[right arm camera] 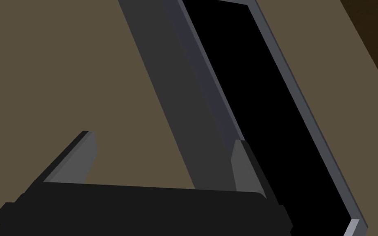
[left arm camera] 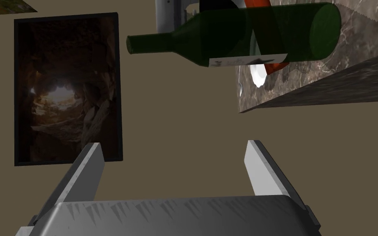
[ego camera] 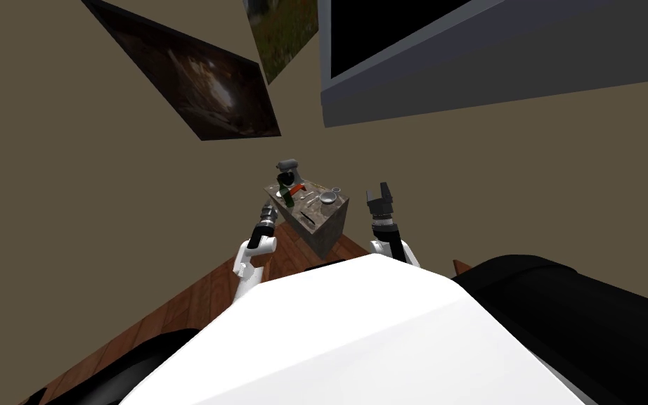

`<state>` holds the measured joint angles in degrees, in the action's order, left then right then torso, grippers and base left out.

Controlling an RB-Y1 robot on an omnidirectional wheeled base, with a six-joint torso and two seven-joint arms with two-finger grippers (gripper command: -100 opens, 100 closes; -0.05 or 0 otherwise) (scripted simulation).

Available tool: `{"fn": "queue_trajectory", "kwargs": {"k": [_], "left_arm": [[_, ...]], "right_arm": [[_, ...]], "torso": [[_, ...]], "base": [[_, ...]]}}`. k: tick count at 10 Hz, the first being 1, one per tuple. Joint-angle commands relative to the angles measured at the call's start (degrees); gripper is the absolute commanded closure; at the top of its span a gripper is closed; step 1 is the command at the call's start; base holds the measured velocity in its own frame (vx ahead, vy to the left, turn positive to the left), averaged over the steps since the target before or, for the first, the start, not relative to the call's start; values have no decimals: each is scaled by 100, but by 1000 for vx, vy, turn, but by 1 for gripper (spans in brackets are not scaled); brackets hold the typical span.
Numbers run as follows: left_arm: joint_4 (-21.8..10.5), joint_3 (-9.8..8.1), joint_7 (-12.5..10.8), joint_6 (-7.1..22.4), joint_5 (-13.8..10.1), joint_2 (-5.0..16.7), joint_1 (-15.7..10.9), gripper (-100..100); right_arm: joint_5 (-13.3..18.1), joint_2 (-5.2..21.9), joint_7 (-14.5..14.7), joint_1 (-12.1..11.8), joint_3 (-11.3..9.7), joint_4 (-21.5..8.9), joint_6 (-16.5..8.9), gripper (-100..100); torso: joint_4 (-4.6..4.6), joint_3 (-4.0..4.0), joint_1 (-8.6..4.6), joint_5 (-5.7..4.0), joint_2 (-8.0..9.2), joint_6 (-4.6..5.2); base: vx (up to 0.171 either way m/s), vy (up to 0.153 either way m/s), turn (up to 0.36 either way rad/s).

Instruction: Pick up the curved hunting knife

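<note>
right gripper (right arm camera: 163, 137) | two fingers (right arm camera: 81, 159) standing wide apart; open-jawed

— Where does the head camera sit?
— High and rolled, looking steeply down; the small stone worktop (ego camera: 328, 226) lies far off.
— And the left wrist?
— It looks past the left gripper (left arm camera: 174, 142), close beside that worktop and its green bottle (left arm camera: 266, 37), facing the cave picture (left arm camera: 67, 88). The head view shares all three.
— Right wrist?
— Faces the grey window frame (right arm camera: 171, 82), shared too.
</note>
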<state>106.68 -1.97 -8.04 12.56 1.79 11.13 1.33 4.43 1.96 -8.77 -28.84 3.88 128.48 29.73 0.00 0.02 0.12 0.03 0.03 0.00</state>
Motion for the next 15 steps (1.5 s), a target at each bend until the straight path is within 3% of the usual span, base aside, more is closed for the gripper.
{"fn": "queue_trajectory", "kwargs": {"k": [1,3,4,5,8,10,11,13,14,15], "left_arm": [[-211,-10,-3,286,-37,47,-260,-100],[-511,3,17,621,-86,81,-605,-100],[-511,3,17,739,-86,81,-605,-100],[-772,17,46,931,-138,107,-863,-100],[-1152,30,85,1402,-194,128,-1306,-100],[-1152,30,85,1568,-194,128,-1306,-100],[-1454,42,132,1791,-252,144,-1584,-100],[-1491,42,132,1980,-252,144,-1657,-100],[-1758,54,190,2202,-313,157,-1924,-100],[-1838,54,190,2363,-313,157,-2008,-100]], "right_arm": [[0,0,0,0,0,0,0,0],[0,0,0,0,0,0,0,0],[0,0,0,0,0,0,0,0],[0,0,0,-1,0,0,0,0],[0,0,0,0,0,0,0,0],[0,0,0,-1,0,0,0,0],[0,0,0,-1,0,0,0,0],[0,0,0,-1,0,0,0,0],[0,0,0,-1,0,0,0,0],[0,0,0,0,0,0,0,0]], "torso": [[0,0,0,0,0,0],[0,0,7,2,1,0],[0,0,8,2,-1,-2],[-1,-2,0,1,-3,-3],[0,1,8,2,2,-1],[-1,-3,-2,1,-6,-4],[-2,-4,-10,-1,-7,-3],[-1,-1,0,0,-3,-3],[-1,-2,-3,0,-3,-4],[-1,-3,0,0,-6,-1]], "base": [[-20,40,-46],[-22,53,-60],[-5,28,5],[-12,34,-85],[-21,50,-55],[2,12,0],[-8,26,-86],[-11,31,-26],[-1,39,-81],[-7,43,-54]]}}
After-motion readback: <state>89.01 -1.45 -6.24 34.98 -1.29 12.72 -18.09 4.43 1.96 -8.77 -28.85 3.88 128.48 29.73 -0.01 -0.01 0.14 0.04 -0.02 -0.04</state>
